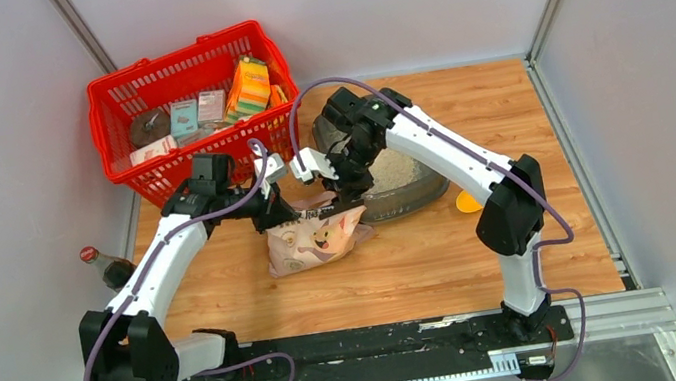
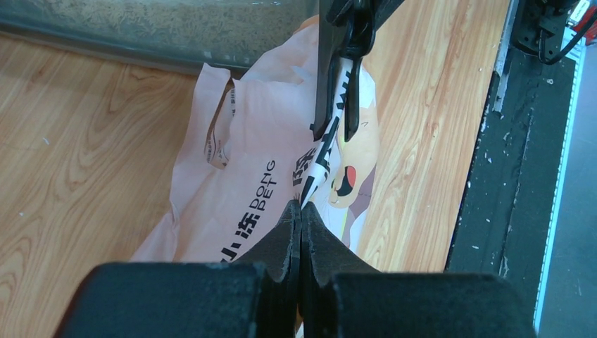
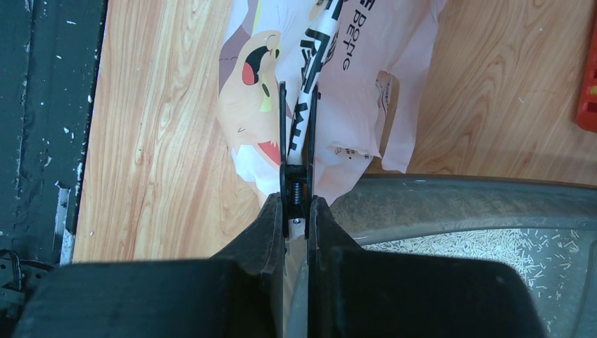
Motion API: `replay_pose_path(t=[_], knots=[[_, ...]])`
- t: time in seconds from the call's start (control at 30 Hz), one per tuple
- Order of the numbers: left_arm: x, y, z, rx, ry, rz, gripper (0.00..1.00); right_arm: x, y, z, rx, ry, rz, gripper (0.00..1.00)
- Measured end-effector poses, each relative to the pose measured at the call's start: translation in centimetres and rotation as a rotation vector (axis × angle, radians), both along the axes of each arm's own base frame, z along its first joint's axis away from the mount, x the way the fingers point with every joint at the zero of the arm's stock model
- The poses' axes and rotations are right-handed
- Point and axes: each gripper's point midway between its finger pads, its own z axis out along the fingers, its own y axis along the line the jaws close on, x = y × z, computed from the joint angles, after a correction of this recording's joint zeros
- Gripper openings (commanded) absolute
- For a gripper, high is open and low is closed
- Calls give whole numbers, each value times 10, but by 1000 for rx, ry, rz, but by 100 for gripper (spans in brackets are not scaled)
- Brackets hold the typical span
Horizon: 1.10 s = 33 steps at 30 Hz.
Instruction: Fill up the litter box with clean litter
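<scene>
The beige paper bag with a cartoon cat (image 1: 316,239) stands on the table, leaning against the front left of the dark grey litter box (image 1: 416,201). Pale litter (image 1: 396,167) lies inside the box. A long black clip (image 2: 343,84) sits open around the bag's folded top. My left gripper (image 1: 277,212) is shut on the bag's folded top edge, seen in the left wrist view (image 2: 301,210). My right gripper (image 1: 346,192) is shut on the clip's handle end (image 3: 296,184) beside the box rim (image 3: 457,204). Litter also shows in the right wrist view (image 3: 486,246).
A red mesh basket (image 1: 124,172) with several packages stands at the back left. A yellow scoop (image 1: 467,201) lies right of the litter box. A cola bottle (image 1: 105,267) stands at the table's left edge. A black rail (image 1: 387,340) runs along the front.
</scene>
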Motion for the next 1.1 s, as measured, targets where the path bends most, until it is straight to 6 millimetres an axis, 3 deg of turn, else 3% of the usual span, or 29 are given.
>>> replay_pose_path(t=[0.67,0.73,0.8,0.83,0.87,1.0,1.1], knots=[[4,-1,0,-10,25,38,3,-1,9,-3,15,47,-57,0],[4,-1,0,-8,26,40,6,0,9,-4,15,53,-69,5],[4,0,0,-8,26,42,12,0,10,-4,15,57,-80,18],[5,0,0,-8,25,43,14,1,10,-4,14,58,-84,25],[5,-1,0,-9,23,42,17,1,10,-5,13,61,-88,40],[7,-1,2,-14,9,41,34,1,11,-5,14,75,-118,51],[9,-1,3,-12,-3,43,42,5,9,0,20,99,-169,52]])
